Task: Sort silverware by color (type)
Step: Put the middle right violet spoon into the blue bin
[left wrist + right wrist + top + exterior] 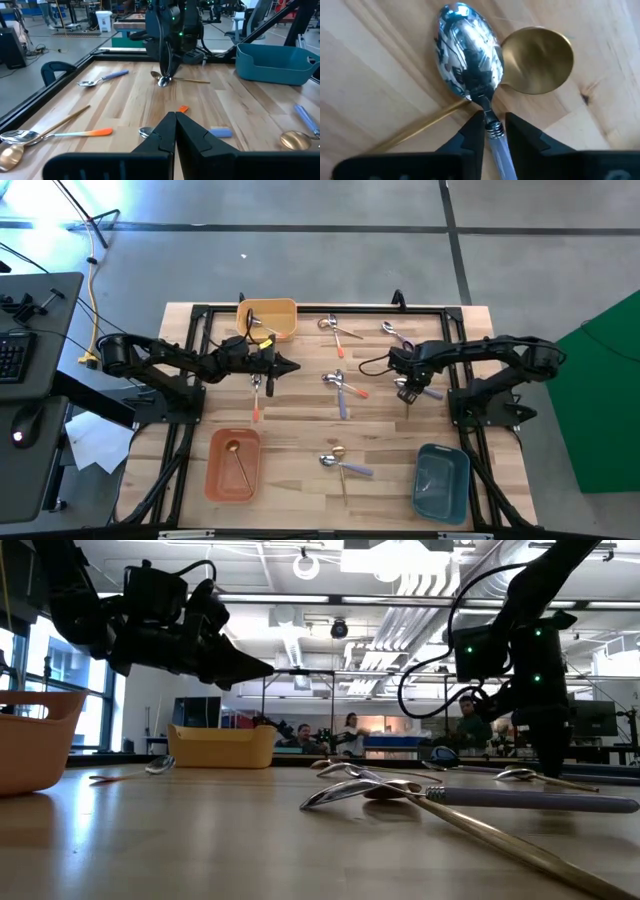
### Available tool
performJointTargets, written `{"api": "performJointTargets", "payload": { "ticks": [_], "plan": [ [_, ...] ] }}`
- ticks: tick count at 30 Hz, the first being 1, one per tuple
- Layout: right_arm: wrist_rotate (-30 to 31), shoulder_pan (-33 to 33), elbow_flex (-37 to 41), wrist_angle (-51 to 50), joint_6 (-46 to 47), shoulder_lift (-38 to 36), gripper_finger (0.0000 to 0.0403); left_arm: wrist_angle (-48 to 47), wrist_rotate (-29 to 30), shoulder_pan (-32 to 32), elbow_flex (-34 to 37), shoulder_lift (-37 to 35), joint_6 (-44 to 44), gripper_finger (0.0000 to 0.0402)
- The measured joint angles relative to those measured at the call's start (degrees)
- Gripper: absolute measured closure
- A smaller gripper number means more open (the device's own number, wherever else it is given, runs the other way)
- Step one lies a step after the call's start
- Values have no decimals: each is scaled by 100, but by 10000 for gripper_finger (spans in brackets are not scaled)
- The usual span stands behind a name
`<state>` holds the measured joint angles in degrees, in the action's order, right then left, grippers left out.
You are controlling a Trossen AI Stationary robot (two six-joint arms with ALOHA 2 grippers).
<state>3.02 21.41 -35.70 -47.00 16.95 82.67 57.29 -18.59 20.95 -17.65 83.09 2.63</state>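
Note:
Spoons lie scattered on the wooden table [300, 420]. My right gripper [492, 122] points down near the table's right middle [407, 392], closing on a silver spoon with a blue-purple handle [465, 50], which crosses a gold spoon [535, 60]. My left gripper [175, 131] is shut and holds nothing, hovering left of centre [288, 365]. A red-orange-handled spoon [256, 402] lies below its wrist. More spoons lie at the far middle [338, 330], centre [342, 387] and near middle [340, 462]. One gold spoon [238, 460] lies in the red bin. My right gripper is closing on the silver spoon between its two fingers at the neck [492, 131], where the bowl meets the blue-purple handle. The fingers come from above, pointing down, across the handle. The bowl [162, 81] is down at the table over the gold spoon's neck; I cannot tell whether it is lifted.
An orange bin [268, 318] stands at the far edge, a red bin [232, 465] near left, a teal bin [442, 480] near right. A black frame [200, 315] edges the table. Two spoons lie on the wood between the bins along the near edge. People sit in the room beyond [462, 720].

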Motion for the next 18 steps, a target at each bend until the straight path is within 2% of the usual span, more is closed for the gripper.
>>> {"api": "performJointTargets", "payload": {
  "ticks": [6,12,18],
  "plan": [
    [-6,-2,-132,-172,84,22,387,1,0,-2,0,0,-45,401],
    [8,0,-479,-593,217,38,396,2,3,-2,0,0,-40,401],
    [-28,-70,-1023,-1478,530,35,403,7,26,-2,-2,0,15,401]
  ]
}}
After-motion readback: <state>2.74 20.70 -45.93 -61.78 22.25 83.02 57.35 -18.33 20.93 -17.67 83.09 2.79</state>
